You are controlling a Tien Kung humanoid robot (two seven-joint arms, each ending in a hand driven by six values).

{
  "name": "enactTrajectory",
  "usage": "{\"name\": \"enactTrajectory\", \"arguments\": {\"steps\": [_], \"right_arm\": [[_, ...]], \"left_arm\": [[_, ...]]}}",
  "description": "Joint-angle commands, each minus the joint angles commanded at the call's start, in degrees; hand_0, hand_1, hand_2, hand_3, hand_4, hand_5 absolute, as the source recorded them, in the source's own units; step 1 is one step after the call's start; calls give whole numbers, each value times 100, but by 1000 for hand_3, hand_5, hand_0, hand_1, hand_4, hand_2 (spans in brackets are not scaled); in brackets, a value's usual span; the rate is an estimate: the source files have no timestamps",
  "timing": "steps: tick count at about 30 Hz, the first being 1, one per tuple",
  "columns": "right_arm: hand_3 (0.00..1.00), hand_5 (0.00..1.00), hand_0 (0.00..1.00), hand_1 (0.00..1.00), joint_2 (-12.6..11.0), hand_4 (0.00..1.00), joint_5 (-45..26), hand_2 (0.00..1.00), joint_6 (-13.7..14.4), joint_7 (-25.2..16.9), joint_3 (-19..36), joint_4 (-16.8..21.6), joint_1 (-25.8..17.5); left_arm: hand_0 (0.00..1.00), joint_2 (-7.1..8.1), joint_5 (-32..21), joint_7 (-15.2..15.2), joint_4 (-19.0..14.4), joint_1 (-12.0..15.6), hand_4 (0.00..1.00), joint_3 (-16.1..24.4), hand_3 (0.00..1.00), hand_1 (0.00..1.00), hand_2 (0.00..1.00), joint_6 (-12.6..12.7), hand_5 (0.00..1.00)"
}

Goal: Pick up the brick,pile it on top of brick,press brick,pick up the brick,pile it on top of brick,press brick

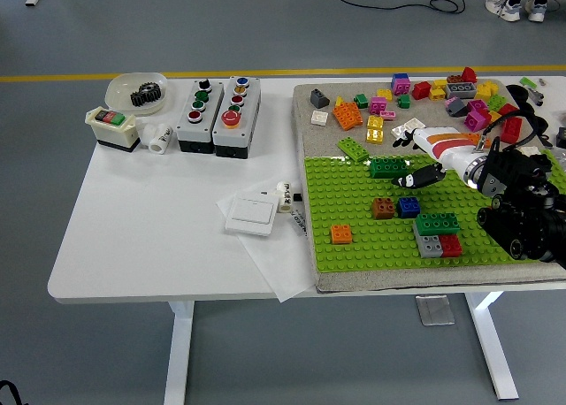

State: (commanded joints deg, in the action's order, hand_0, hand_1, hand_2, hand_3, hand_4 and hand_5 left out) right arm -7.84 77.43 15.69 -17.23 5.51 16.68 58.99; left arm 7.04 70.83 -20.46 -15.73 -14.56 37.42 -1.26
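My right hand (405, 160), white with orange stripes, reaches in from the right over the top edge of the green baseplate (354, 202). Its fingers are spread, the thumb (416, 177) low and the other fingertips (403, 138) higher, and it holds nothing. A dark green brick (386, 166) lies just left of the hand, between thumb and fingers. On the plate also sit a brown brick (383, 208), a blue brick (408, 206), an orange brick (341, 233), and a green brick (437, 222) stacked over grey (430, 246) and red (451, 244) ones.
Many loose bricks (442, 91) lie on the grey mat behind the plate, with a light green flat brick (354, 149) at its edge. Two button boxes (217, 113), a wall switch (250, 215), a bowl with a gear (137, 91) and paper lie at the left.
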Motion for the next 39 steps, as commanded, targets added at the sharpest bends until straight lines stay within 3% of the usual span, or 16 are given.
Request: {"name": "enactTrajectory", "arguments": {"steps": [39], "right_arm": [[668, 482, 723, 677, 122, 849, -7, 723, 15, -87, -317, -74, -10]], "left_arm": [[770, 26, 83, -51, -20, -210, 670, -13, 598, 757, 767, -8, 599]]}}
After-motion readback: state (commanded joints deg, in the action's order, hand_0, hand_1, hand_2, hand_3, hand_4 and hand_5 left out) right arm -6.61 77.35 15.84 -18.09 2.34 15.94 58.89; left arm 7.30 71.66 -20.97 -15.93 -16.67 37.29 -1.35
